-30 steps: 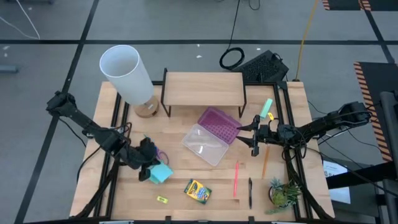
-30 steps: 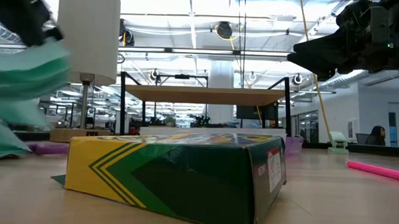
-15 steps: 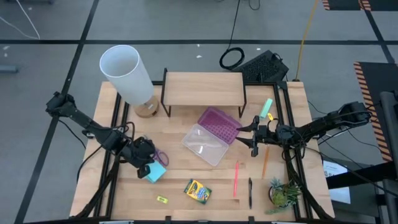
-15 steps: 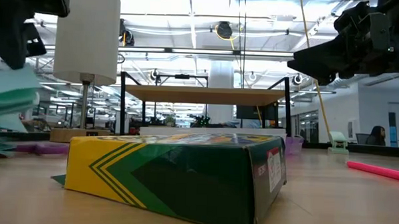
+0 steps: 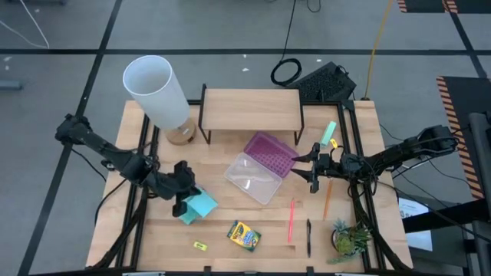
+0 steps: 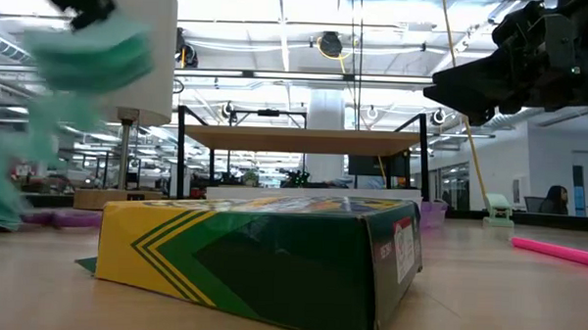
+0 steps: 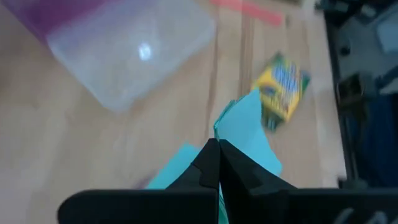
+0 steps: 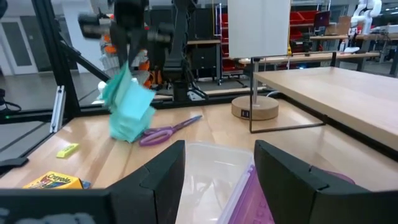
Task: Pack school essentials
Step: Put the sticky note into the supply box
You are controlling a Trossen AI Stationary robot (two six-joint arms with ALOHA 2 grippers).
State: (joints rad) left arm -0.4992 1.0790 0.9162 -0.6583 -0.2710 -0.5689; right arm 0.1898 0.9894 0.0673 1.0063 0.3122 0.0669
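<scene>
Left end effector (image 5: 182, 201) clamped on blue pad (image 5: 201, 205), lifted off the surface (image 5: 230, 249) beside clear case (image 5: 252, 176). Right end effector (image 5: 314, 167) fingers spread, hovering by case's purple lid (image 5: 270, 152). Crayon box (image 5: 243, 234) lying below.

A blue sticky-note pad (image 5: 201, 205) hangs lifted above the wooden table, left of the flat yellow-green crayon box (image 5: 243, 234); purple-handled scissors (image 8: 169, 131) lie behind the pad.

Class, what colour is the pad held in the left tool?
Teal-blue; the pad shows best in the right wrist view, in the left tool.
</scene>
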